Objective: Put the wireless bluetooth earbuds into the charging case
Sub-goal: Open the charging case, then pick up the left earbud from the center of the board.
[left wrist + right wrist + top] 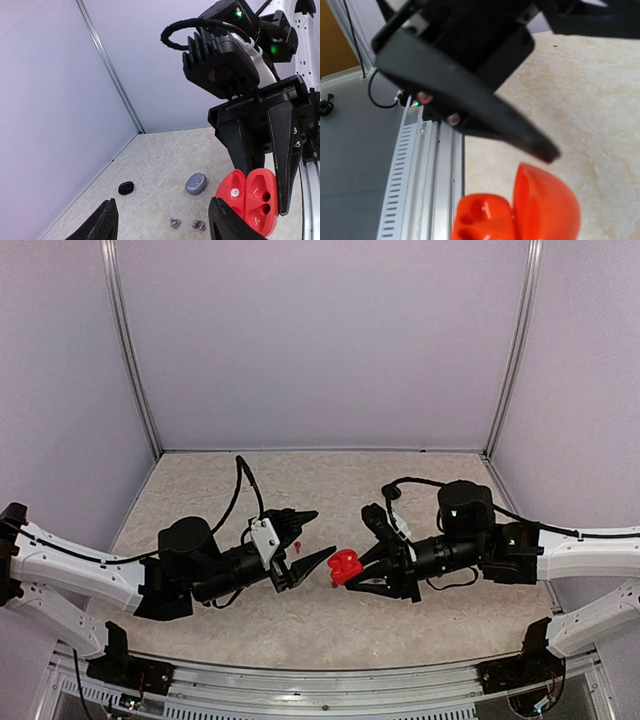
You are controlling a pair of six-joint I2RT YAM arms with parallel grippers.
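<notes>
My right gripper [352,568] is shut on an open red charging case [344,566], held above the table with its two empty sockets showing [260,200]. The case fills the bottom of the right wrist view [520,215]. My left gripper [322,532] faces it from the left, open, with nothing between its fingertips [161,202]. Two silver-grey earbuds [175,223] [198,225] lie on the table beyond the left fingers. A tiny red piece [297,541] shows between the left fingers from above; I cannot tell whether it touches them.
A closed grey case [196,183] and a closed black case [126,188] lie on the table further back, near the wall. A metal rail [420,165] runs along the table's near edge. One left finger [520,135] crosses just above the red case.
</notes>
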